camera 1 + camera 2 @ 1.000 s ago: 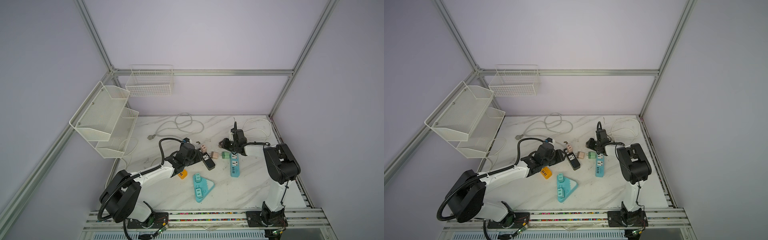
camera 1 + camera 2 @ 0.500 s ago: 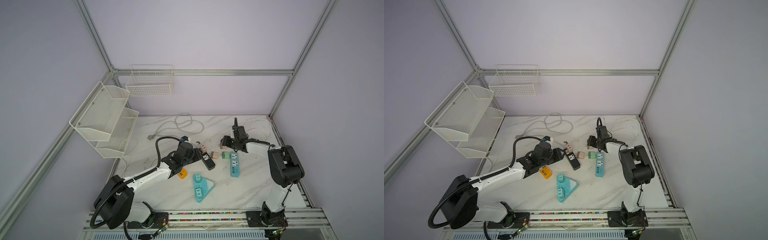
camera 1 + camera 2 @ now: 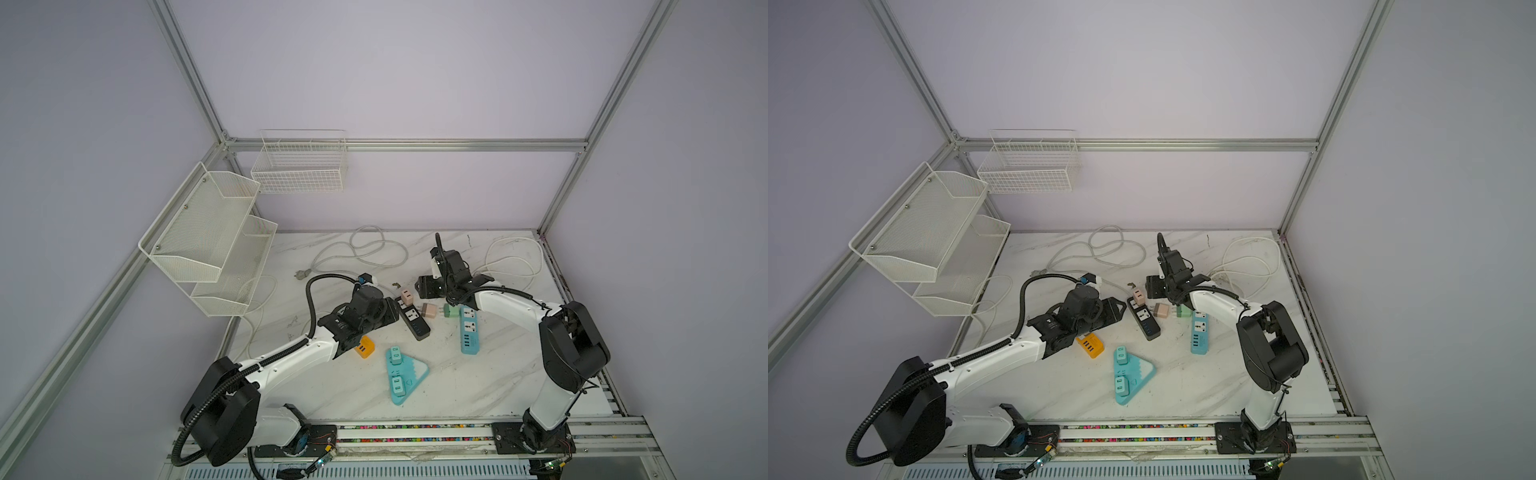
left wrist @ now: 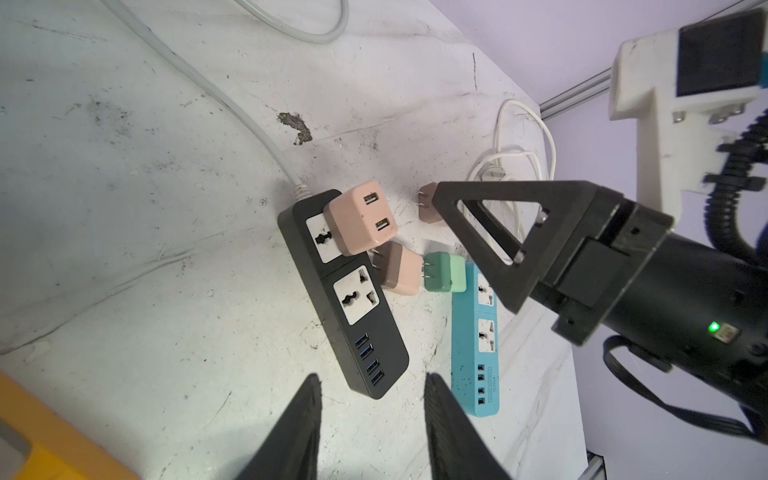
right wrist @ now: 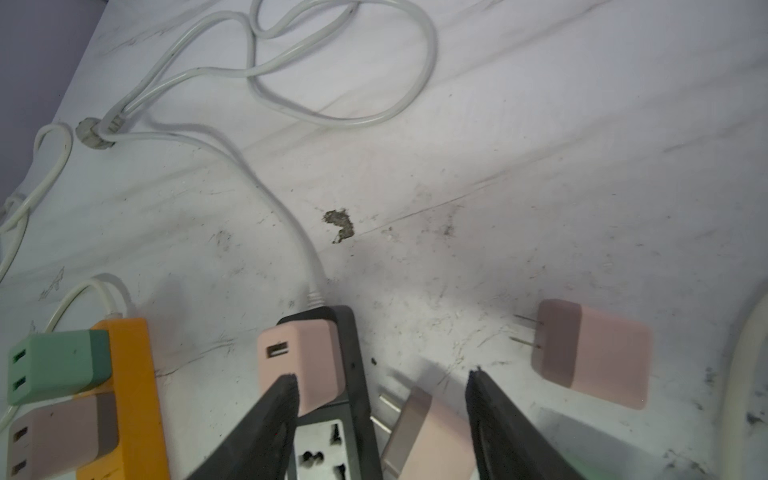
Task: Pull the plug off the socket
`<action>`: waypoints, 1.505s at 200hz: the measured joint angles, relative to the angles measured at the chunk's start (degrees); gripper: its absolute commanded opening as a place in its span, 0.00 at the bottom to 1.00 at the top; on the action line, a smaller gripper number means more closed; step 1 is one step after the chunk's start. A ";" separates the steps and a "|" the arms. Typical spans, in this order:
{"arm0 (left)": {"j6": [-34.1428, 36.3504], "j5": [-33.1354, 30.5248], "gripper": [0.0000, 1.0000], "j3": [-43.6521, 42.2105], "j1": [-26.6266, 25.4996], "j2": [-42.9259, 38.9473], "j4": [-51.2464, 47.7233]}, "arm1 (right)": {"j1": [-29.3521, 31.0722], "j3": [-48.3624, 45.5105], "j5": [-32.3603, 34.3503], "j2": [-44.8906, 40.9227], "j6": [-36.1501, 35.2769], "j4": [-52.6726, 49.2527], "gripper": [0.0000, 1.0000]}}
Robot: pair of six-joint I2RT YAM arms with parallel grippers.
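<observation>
A black socket strip (image 3: 413, 322) (image 4: 345, 291) lies mid-table with one pink plug (image 3: 407, 296) (image 4: 360, 218) (image 5: 299, 365) seated in its far socket. My right gripper (image 5: 382, 386) (image 3: 426, 286) hovers open just above that end, and nothing is between its fingers. Below it, a loose pink plug (image 5: 428, 436) (image 4: 399, 274) lies beside the strip. Another loose pink plug (image 5: 594, 353) lies further off. My left gripper (image 4: 372, 380) (image 3: 388, 311) is open and empty, raised at the strip's left side, near the USB end.
A green plug (image 3: 451, 311) lies at the head of a blue strip (image 3: 468, 332). An orange strip (image 3: 365, 347) with plugs sits under my left arm. A teal triangular strip (image 3: 401, 374) is nearer the front. White cables (image 3: 374, 249) loop behind. Wire shelves (image 3: 216, 241) hang at the left.
My right gripper has gone from partly open to wider open and has drifted a little left above the strip's far end. The left arm has shifted slightly.
</observation>
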 measured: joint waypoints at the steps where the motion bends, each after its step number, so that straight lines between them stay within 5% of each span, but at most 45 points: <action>1: 0.00 0.00 0.42 -0.04 0.00 0.00 -0.04 | 0.13 0.11 0.02 0.02 -0.09 -0.09 0.68; 123: -0.31 -0.59 0.42 -3.74 0.79 -0.11 0.50 | 7.76 10.97 7.80 11.80 -6.51 -6.91 0.66; 301: -0.55 0.17 0.41 -4.50 1.64 2.84 3.85 | 7.87 9.88 5.92 14.43 -14.19 -5.64 0.26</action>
